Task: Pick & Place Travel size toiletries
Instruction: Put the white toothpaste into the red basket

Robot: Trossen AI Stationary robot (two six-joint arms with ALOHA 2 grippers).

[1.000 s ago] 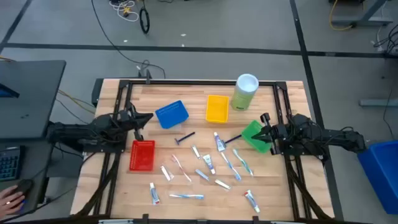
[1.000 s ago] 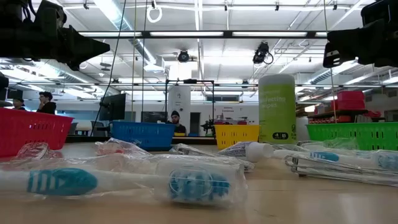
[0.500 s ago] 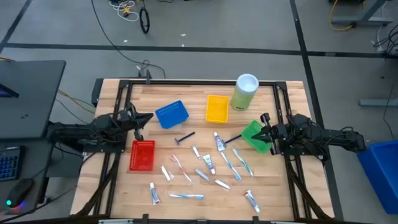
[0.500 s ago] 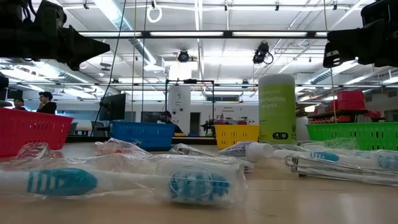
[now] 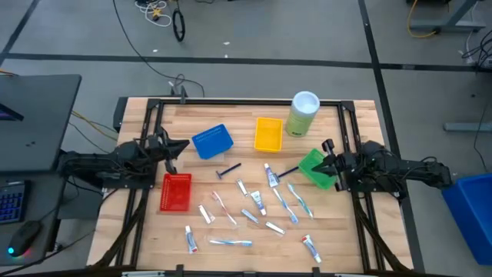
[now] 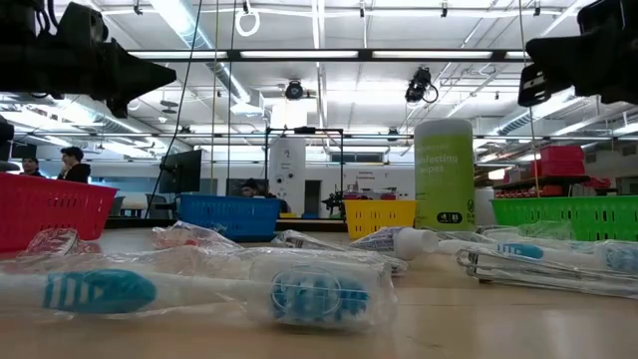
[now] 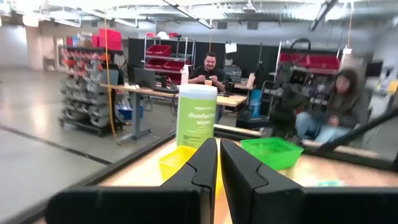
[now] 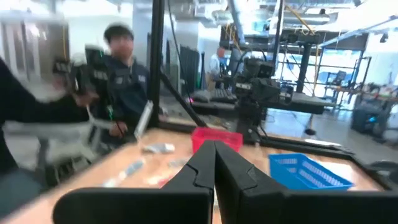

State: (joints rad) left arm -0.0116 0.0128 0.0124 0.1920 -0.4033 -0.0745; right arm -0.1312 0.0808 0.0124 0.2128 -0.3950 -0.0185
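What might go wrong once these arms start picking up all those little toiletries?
The clear-wrapped toothbrushes and small white tubes lie crowded together, so a hand could grab two or nudge neighbours away. The dark razor lies flat and thin, probably hard to pinch. The tall pale-green canister stands beside the yellow plastic tray and might be knocked over.

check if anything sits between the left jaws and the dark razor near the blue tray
Nothing visible does. The left gripper hangs over the table's left side, jaws almost shut and empty. The dark plastic razor lies on bare wood beside it, with the blue mesh plastic tray and red mesh plastic tray off that line.
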